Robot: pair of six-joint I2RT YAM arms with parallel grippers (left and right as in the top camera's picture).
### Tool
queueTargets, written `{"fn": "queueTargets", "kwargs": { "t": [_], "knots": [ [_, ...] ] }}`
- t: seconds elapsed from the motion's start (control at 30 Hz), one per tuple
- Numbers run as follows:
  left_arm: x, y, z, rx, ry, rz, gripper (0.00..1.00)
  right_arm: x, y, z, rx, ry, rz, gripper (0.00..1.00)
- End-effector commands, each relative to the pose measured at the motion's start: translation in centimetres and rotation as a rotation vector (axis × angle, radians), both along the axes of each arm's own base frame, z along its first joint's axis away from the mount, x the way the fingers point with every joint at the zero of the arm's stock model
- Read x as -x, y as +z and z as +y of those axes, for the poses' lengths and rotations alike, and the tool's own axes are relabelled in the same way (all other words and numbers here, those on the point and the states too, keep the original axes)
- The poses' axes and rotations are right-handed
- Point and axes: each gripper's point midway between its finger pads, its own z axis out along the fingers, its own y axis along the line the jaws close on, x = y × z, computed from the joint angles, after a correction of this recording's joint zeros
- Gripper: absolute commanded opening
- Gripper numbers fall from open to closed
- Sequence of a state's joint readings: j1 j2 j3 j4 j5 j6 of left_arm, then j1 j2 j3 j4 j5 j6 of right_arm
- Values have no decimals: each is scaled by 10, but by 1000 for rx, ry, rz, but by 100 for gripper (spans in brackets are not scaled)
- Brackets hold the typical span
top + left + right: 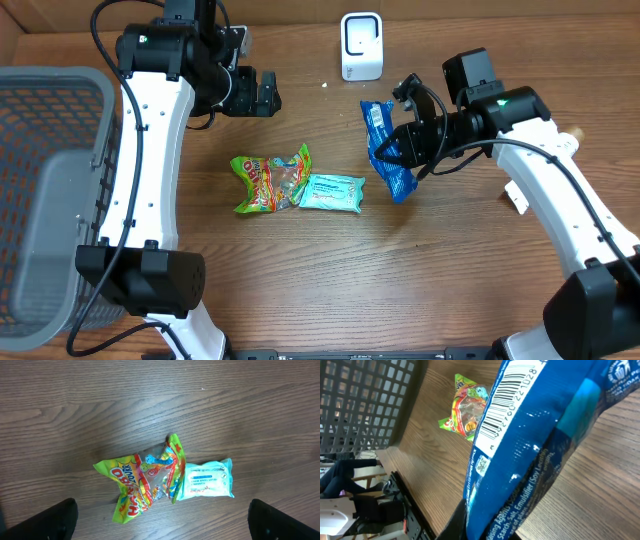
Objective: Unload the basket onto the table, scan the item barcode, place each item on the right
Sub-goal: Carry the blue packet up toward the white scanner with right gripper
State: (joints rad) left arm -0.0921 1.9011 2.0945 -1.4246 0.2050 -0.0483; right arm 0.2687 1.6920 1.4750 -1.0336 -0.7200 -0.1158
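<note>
Right hand (401, 150) tight around blue bag (397, 181)

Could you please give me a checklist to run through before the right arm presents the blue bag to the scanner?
1. Grip: right gripper shut on the blue bag: ok.
2. Barcode uncovered by the gripper, as seen in the right wrist view: ok.
3. Barcode turned toward the scanner: cannot tell.
4. Bare table between bag and scanner: ok.
5. Left gripper open, holding nothing, off to the side of the scanner: ok.
6. Candy bag and teal packet lying apart from the blue bag: ok.
</note>
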Motion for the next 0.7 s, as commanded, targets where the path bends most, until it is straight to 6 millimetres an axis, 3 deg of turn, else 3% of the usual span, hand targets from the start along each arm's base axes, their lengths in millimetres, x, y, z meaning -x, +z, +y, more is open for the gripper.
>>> {"fn": "queueTargets", "kwargs": {
  "t": [0.0, 0.17, 0.33, 0.53, 0.67],
  "knots": [
    [-1, 7, -2, -7, -23, -26, 100, 0, 53, 2, -56, 19, -149, 4],
    [-1, 7, -2, -7, -23, -26, 100, 7, 71, 0, -68, 19, -195, 4],
    [-1, 7, -2, -7, -23, -26, 100, 11, 76, -2, -63, 15, -208, 4],
    [-1, 7, -2, -7, -23, -26, 100, 2, 50, -32, 153, -84, -207, 4],
    [-1, 7, -2, -7, -23, -26, 100, 1, 48, -35, 173, -79, -215, 4]
  ]
}}
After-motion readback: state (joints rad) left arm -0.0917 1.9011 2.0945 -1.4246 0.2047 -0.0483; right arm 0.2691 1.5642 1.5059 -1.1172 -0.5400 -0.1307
